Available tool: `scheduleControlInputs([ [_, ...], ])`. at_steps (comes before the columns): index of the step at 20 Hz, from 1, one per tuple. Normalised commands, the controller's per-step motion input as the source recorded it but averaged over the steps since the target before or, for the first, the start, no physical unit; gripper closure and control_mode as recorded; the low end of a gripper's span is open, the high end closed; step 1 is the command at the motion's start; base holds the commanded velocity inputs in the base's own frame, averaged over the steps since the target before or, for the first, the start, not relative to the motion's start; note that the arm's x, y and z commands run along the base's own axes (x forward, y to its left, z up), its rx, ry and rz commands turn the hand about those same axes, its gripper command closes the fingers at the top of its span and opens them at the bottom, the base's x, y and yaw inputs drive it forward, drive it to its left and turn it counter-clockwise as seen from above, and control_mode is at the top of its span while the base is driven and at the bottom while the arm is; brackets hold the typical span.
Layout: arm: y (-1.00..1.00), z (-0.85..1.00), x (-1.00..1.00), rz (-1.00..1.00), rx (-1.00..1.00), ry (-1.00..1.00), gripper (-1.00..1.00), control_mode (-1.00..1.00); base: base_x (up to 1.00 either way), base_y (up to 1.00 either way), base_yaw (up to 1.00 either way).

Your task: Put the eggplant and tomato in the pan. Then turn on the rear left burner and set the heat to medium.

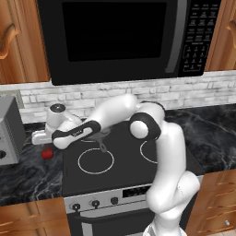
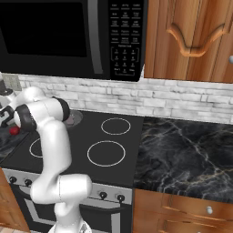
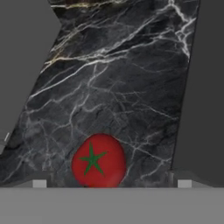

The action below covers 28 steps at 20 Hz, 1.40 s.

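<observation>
One tomato (image 3: 99,161) sits on the dark marble counter (image 3: 113,83), directly below the gripper (image 3: 112,183) and centred between its two fingertips, which stand wide apart with nothing between them. The gripper is open and empty. In the hand view the green star of the stem scar faces up toward the camera, so the fruit sits roughly upright.

Left base view: the tomato (image 1: 46,153) lies just beneath and beside the hand, on the counter off the cooktop's (image 1: 124,159) edge. The pan (image 1: 94,133) is behind the forearm, mostly hidden; its short handle pokes out toward the front. I cannot tell from here whether the eggplant is already in it. Right base view shows nearly the whole tomato beside the arm.

Handling, as I judge it:
- Small, round, smooth-skinned. Likely light, and apt to roll or squirt out if pinched off-centre.
- Soft in real life; a gentle close should do, no need to clamp hard.
- Best hold: fingers across the widest part, at the equator, coming straight down so both pads meet it together.
- It appears well aligned under the hand already; lateral correction looks minor.
- Nothing crowds it on the marble, so the fingers have room on both sides.
- Carry level and release low into the pan so it doesn't bounce out.
</observation>
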Motion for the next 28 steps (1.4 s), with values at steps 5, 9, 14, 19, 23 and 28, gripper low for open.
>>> scheduleControlInputs([
  [5,0.23,-0.08,-0.02,0.01,0.0,0.0,-1.0,-1.0,0.0,0.0,0.0],
  [9,0.05,-0.21,-0.02,0.0,0.0,0.0,-1.0,-1.0,0.0,0.0,0.0],
  [14,0.0,-0.24,0.0,0.0,0.0,0.0,-1.0,-1.0,0.0,0.0,0.0],
  [19,0.0,-0.28,0.0,0.0,0.0,0.0,-1.0,-1.0,0.0,0.0,0.0],
  [23,0.0,-0.28,0.0,0.0,0.0,0.0,-1.0,-1.0,0.0,0.0,0.0],
  [28,0.0,-0.2,0.0,0.0,0.0,0.0,-1.0,-1.0,0.0,0.0,0.0],
])
